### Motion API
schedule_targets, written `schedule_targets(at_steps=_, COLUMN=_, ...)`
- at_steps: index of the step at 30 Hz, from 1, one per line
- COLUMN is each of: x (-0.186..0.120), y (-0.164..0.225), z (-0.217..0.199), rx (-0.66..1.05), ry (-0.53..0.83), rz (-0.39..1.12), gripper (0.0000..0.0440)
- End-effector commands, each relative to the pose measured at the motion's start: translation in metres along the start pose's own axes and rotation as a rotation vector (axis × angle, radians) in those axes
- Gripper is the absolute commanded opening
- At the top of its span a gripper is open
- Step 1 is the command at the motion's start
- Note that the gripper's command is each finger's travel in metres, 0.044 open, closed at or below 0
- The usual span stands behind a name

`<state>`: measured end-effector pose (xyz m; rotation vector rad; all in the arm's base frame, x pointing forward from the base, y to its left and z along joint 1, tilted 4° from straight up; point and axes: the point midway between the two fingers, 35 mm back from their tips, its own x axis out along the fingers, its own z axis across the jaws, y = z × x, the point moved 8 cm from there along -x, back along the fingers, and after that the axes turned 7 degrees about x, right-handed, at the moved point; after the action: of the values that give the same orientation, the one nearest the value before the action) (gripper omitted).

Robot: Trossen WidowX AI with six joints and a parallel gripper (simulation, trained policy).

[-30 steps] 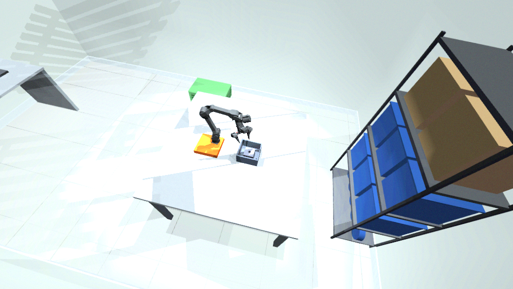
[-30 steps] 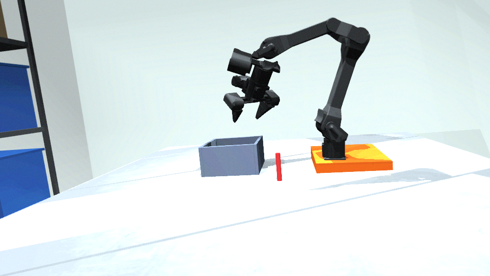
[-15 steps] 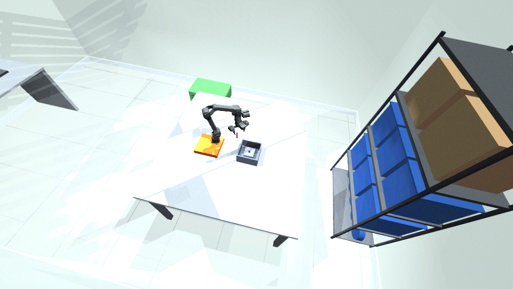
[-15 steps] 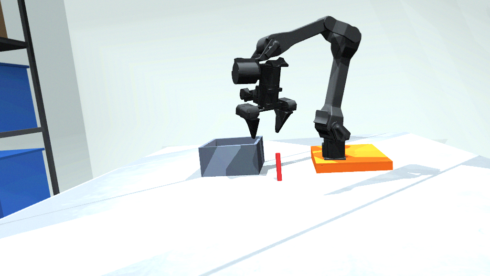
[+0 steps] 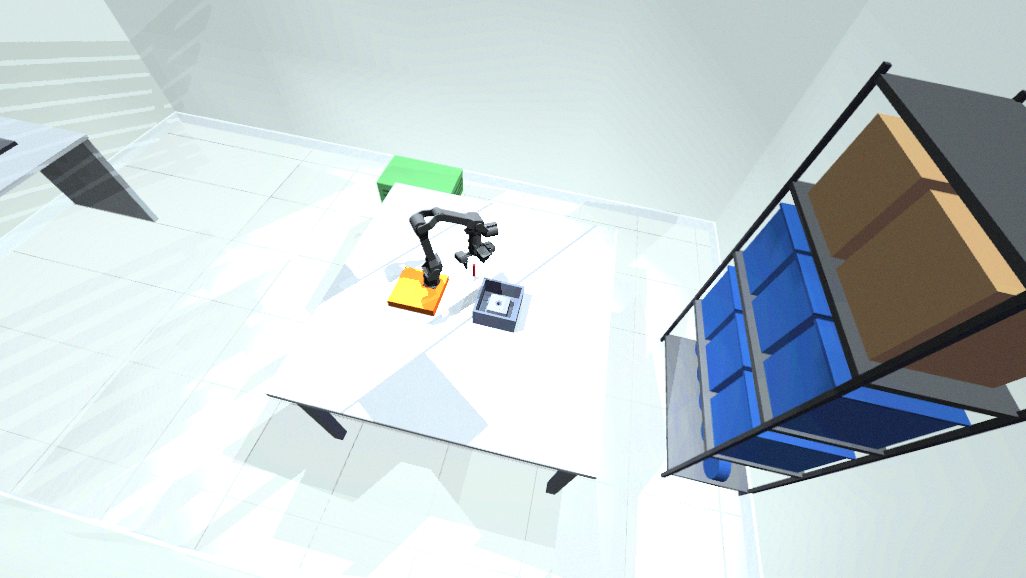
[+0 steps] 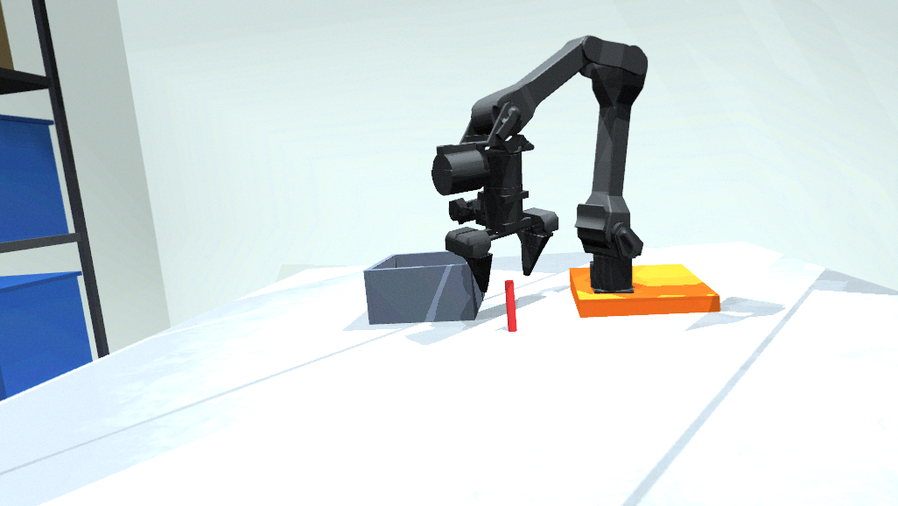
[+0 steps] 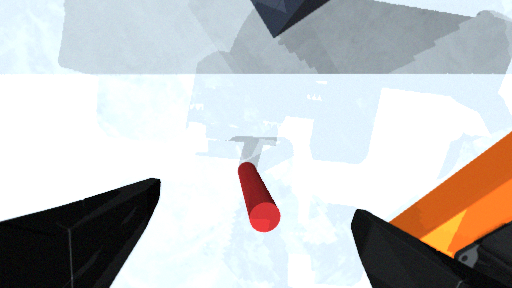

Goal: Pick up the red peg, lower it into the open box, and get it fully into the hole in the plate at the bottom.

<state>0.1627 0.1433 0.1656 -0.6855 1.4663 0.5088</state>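
The red peg (image 5: pixel 473 270) (image 6: pixel 510 307) (image 7: pixel 264 219) stands upright on the table. My gripper (image 5: pixel 473 262) (image 6: pixel 506 283) (image 7: pixel 259 203) is open and points down, with nothing held. In the wrist view the peg shows between the two spread fingers. In the exterior view the fingertips are around the height of the peg's top. The open grey box (image 5: pixel 493 323) (image 6: pixel 408 295) (image 7: pixel 282 17) stands beside the peg. Its plate (image 5: pixel 492 309) with a dark central hole shows inside it in the top view; the plate is hidden in the exterior view and the wrist view.
The arm stands on an orange base (image 5: pixel 410 295) (image 6: pixel 647 306) (image 7: pixel 462 210) on the white table (image 5: pixel 545 402) (image 6: pixel 439 427). A green cabinet (image 5: pixel 423 174) is beyond the table's far edge. A shelf with blue bins (image 5: pixel 789 287) (image 6: pixel 38 333) stands off to one side.
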Motion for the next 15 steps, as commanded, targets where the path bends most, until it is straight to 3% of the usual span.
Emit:
schedule_targets(at_steps=1, x=0.020, y=0.007, z=0.003, rx=0.000, ry=0.000, rz=0.005, gripper=0.0440)
schedule_targets(at_steps=9, x=0.052, y=0.011, z=0.007, rx=-0.020, ry=-0.027, rz=-0.002, gripper=0.0418)
schedule_targets(at_steps=15, x=0.070, y=0.012, z=0.007, rx=-0.030, ry=0.004, rz=0.017, gripper=0.0268)
